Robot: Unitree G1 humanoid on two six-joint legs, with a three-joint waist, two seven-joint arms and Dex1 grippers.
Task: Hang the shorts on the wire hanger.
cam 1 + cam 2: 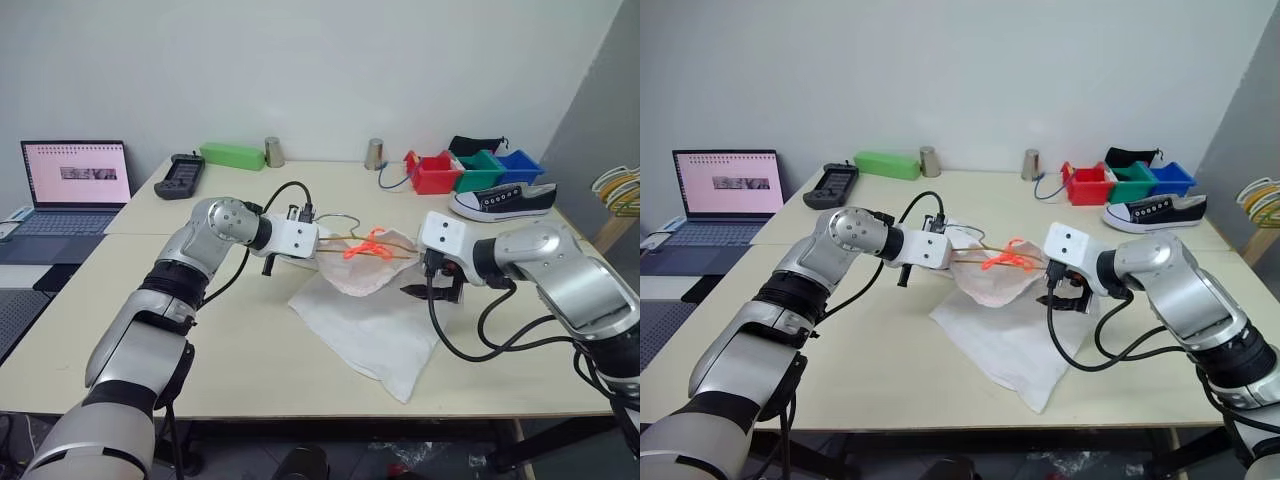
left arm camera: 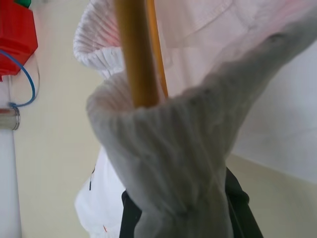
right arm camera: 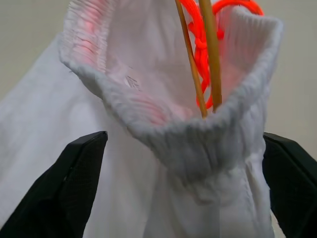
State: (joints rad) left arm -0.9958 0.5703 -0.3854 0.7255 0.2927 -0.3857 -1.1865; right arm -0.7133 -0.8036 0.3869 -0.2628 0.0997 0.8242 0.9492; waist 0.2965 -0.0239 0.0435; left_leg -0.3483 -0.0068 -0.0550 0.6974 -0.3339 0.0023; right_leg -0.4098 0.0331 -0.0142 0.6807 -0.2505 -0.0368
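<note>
Pale tabletop (image 1: 200, 340) stretches under both arms, with a white wall behind it. Nearest on it, the lower part of the white shorts (image 1: 375, 330) lies spread flat, while their gathered waistband is lifted off the surface between the two grippers. The thin yellow wire hanger (image 3: 210, 54) runs inside the open waistband, beside a bright orange drawstring (image 1: 367, 246). The left gripper (image 1: 298, 252) is clamped on the waistband, fabric bunched between its black fingers (image 2: 237, 203) with the hanger wire emerging just above the bunch. The right gripper (image 3: 183, 188) has its jaws spread wide, one finger on either side of the waistband's other end, gripping nothing. Farther back, a black-and-white sneaker (image 1: 503, 201) sits near the right edge, behind it red, green and blue bins (image 1: 470, 170). Two metal cups (image 1: 273, 152), a green box (image 1: 231, 155) and a black handheld device (image 1: 180, 175) stand along the far side, and an open laptop (image 1: 75, 185) sits on a separate table to the left.
</note>
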